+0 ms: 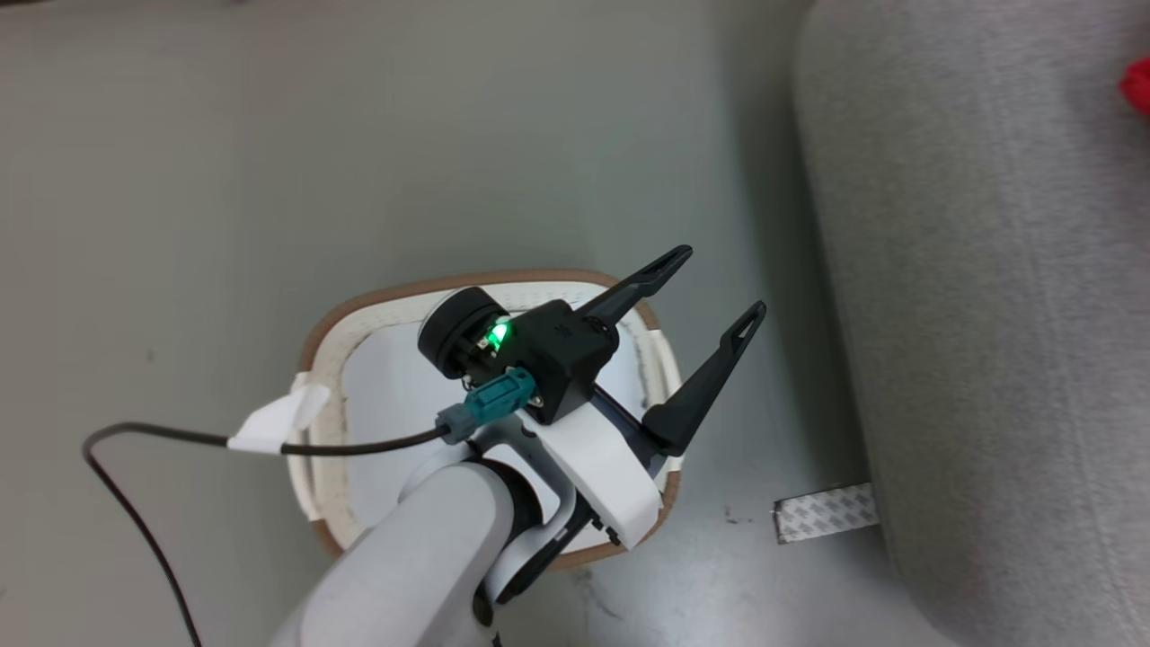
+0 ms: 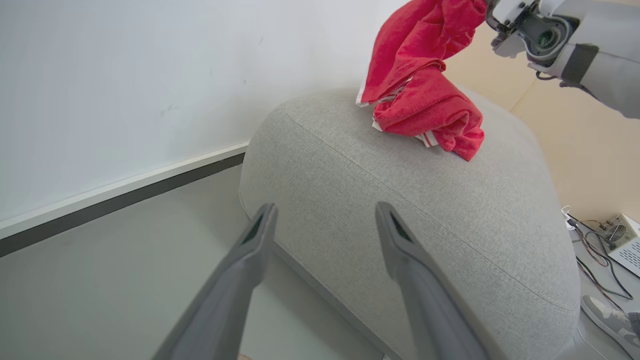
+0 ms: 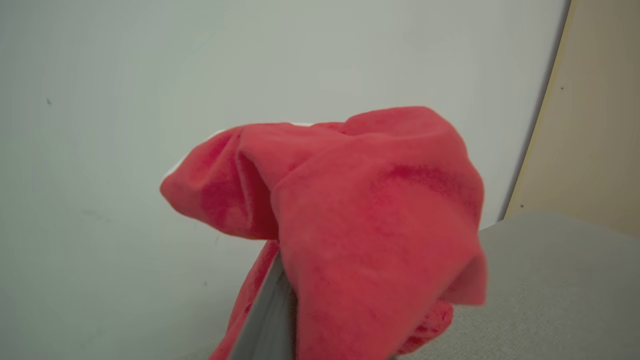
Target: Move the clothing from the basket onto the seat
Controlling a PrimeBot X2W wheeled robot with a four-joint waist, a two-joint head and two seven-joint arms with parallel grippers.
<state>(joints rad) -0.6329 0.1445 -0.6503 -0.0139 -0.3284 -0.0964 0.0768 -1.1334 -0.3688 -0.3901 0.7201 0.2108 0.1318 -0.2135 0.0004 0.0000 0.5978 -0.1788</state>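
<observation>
Basket (image 1: 359,310) — half under the forearm (image 1: 404,557)

The pale grey forearm (image 1: 422,557) bears a white wrist (image 1: 602,467), black green-lit housing (image 1: 561,355), teal plug (image 1: 499,400), dark fingers (image 1: 710,377).

Red clothing (image 2: 430,107) on grey seat (image 2: 450,215)

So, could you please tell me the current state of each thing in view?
Oval cream plastic basket with brown rim: no clothing in its visible part.
Bright-red fabric clothing: hanging from right gripper, lower end resting on seat.
Large grey upholstered seat: bears clothing.
Left gripper: open, over basket.
Right gripper: shut on clothing.
</observation>
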